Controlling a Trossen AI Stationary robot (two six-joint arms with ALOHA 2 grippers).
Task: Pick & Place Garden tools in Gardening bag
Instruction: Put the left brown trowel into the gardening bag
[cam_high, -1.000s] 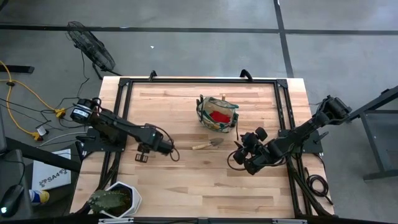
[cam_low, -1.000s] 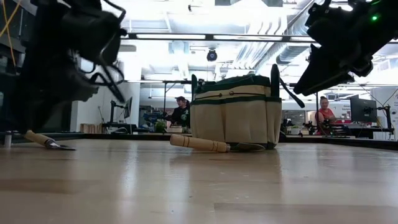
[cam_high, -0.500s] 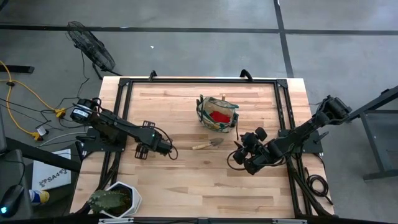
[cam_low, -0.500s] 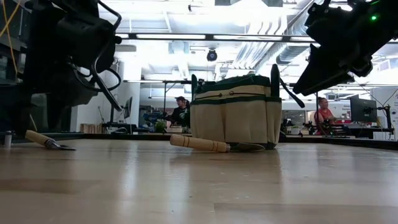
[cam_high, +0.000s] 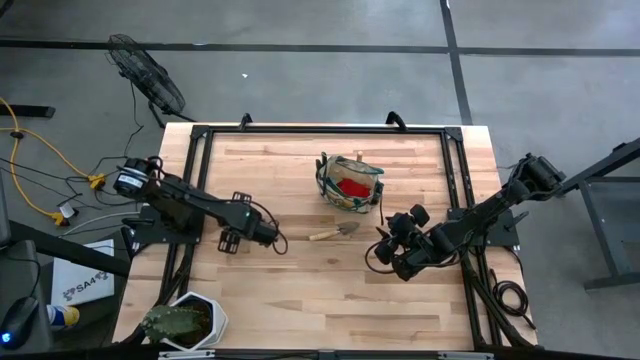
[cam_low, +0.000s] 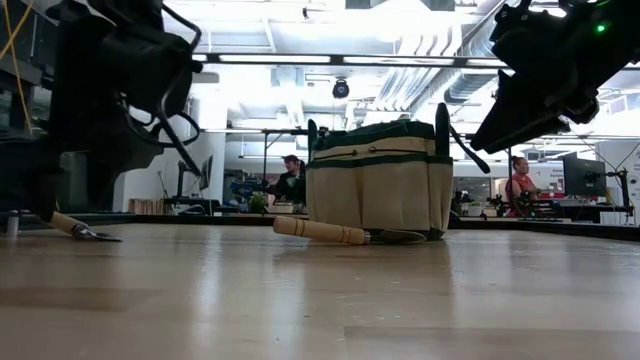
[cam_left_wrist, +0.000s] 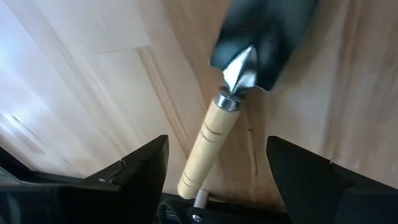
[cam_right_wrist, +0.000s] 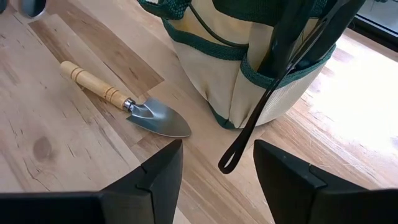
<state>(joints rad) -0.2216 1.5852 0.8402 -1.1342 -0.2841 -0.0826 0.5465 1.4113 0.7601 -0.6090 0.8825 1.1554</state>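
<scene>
**Two trowels still out of the bag**

The gardening bag (cam_high: 350, 184) stands mid-worktop (cam_high: 300, 290) with a red lump (cam_high: 351, 186) inside. One trowel (cam_high: 334, 232) lies just before it. The left pincer (cam_left_wrist: 214, 186), spread, straddles a second trowel (cam_left_wrist: 214, 140). The right pincer (cam_right_wrist: 214, 168), spread and empty, waits nearby.

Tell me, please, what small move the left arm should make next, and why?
Probably close the left gripper on the wooden handle of the trowel: its open fingers flank that handle, and the trowel lies on the table, not yet in the gardening bag.
</scene>
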